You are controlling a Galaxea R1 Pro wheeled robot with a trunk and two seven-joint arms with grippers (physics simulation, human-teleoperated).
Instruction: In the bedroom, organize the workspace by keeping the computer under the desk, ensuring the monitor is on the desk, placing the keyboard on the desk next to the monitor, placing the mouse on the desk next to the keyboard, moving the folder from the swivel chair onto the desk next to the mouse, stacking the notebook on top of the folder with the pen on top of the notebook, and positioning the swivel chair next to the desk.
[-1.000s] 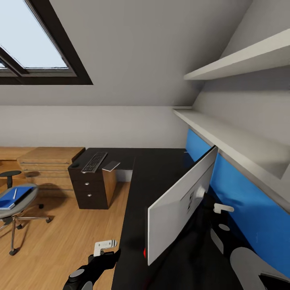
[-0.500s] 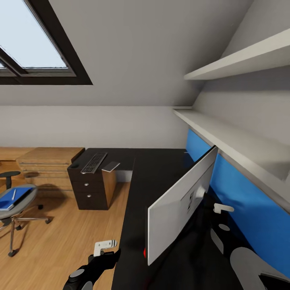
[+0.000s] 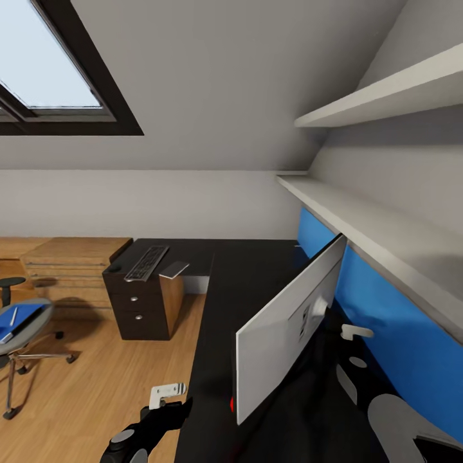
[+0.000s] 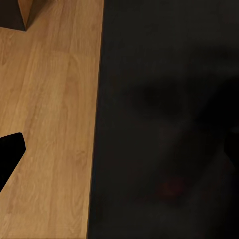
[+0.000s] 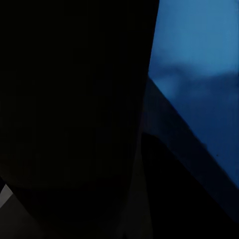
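Left end effector (image 3: 168,390) hangs over the floor just off the counter (image 3: 257,270) edge; right end effector (image 3: 355,332) sits behind the monitor (image 3: 289,321). Can't tell the jaw gap on either. Monitor is on the counter, back toward the camera, and looks rigid, top-heavy, fragile; I'd grip its side edges. Keyboard (image 3: 146,262) lies on the far wing, light and flat. Folder (image 3: 16,317) rests on the swivel chair (image 3: 22,334).

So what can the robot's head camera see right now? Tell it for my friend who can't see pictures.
A wide monitor stands on a long black desk with its pale grey back showing, in front of a blue back panel. Farther along the desk lie a keyboard and a small grey notebook. A grey swivel chair holding a blue folder stands apart on the wooden floor.
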